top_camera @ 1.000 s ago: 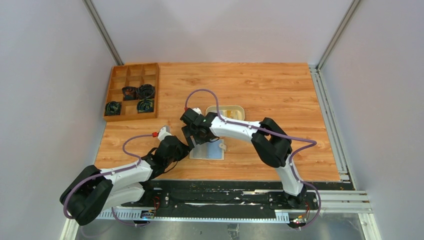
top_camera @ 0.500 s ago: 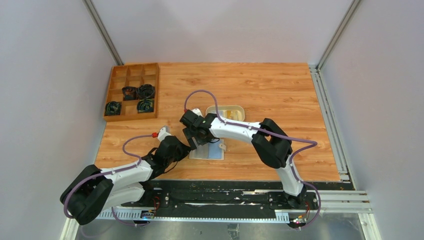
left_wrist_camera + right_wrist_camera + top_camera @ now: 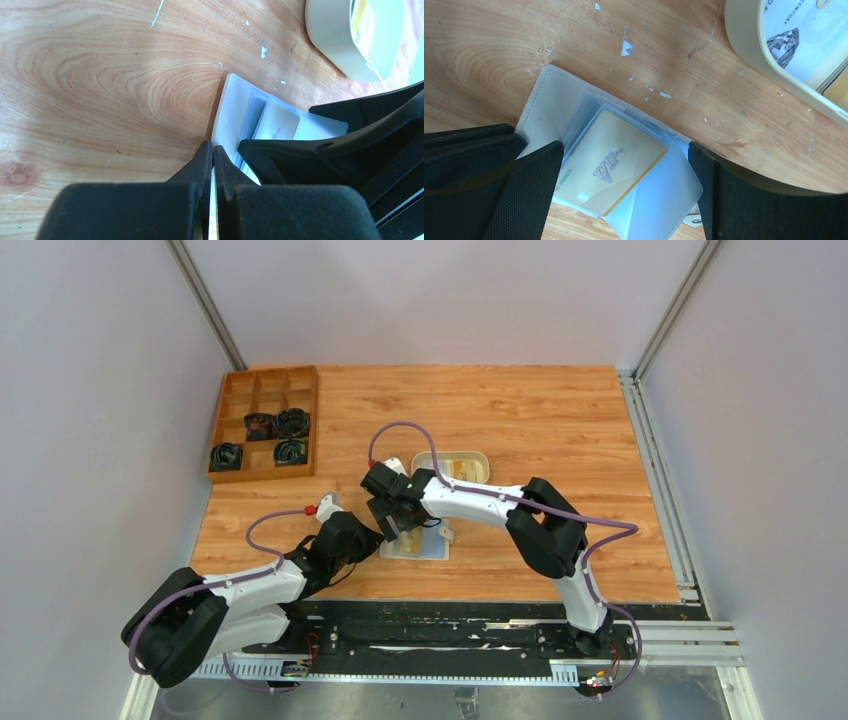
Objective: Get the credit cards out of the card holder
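The left gripper (image 3: 212,165) is clamping the open card holder (image 3: 544,100) by its edge on the wooden table (image 3: 499,40) while the right gripper (image 3: 625,150), jaws spread wide, is straddling its gold VIP card (image 3: 609,172).

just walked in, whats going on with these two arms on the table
A cream folding card holder lies open on the wooden table, being emptied. The left hand is shut on its edge, apparently holding it down. The right hand hovers wide open over a gold plastic card marked VIP, which sits in a clear pocket, not yet gripped. A cream oval tray nearby holds other cards.
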`<state>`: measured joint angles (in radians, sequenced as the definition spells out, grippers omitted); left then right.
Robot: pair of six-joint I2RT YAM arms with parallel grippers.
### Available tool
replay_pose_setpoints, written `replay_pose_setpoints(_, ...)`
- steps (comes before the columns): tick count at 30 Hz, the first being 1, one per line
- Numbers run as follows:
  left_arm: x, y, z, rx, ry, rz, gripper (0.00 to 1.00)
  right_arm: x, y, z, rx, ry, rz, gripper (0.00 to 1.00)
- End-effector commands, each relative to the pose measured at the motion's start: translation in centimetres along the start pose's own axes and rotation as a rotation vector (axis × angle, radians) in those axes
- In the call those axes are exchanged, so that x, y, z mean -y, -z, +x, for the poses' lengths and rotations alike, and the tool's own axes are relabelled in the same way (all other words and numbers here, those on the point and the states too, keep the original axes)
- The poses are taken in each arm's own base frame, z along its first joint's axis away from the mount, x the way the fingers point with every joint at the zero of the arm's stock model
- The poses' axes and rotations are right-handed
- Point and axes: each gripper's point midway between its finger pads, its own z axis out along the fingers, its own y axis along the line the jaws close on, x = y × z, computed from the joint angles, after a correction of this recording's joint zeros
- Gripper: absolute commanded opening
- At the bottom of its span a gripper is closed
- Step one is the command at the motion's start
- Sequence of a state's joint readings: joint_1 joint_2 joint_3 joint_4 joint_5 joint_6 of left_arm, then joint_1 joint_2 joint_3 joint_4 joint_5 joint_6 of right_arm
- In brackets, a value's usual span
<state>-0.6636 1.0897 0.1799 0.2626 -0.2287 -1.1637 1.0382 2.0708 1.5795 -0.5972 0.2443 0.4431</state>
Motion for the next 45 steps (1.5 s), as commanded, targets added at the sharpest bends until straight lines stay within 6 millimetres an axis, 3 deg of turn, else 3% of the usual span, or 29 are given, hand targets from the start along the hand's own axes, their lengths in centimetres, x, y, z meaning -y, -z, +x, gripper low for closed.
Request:
replay_pose_setpoints(1,0.3,-0.2,-0.8,0.039,-0.001,-0.01,0.0,1.5,0.9,-0.3,0.017,0.092,0.093,1.0)
replay_pose_setpoints(8,0.1,-0.2,-0.7,0.036,-0.004,-0.014,0.0,0.4,3.5,-5.6,0.231,0.105,0.028,1.0)
replay_pose_setpoints(12,0.0,-0.2,-0.7,0.038,-0.008,-0.015,0.0,-0.4,6.1,-6.7,0.359,0.052,-0.082,1.0)
replay_pose_setpoints(16,0.1,-0.2,-0.8,0.041,-0.009,-0.012,0.0,-1.2,7.1,-4.9,0.405,-0.009,-0.228,1.0)
replay_pose_setpoints(22,0.0,-0.2,-0.8,0.042,-0.015,-0.016,0.0,-1.9,5.7,0.0,0.272,-0.178,-0.442,1.0)
replay_pose_setpoints(34,-0.4,-0.3,-0.8,0.045,-0.026,-0.028,0.0,-3.4,5.0,0.7,0.214,-0.41,-0.725,0.94)
replay_pose_setpoints(45,-0.8,-0.2,-0.7,0.048,-0.026,-0.04,0.0,-2.9,2.8,2.5,0.113,-0.54,-0.747,0.94)
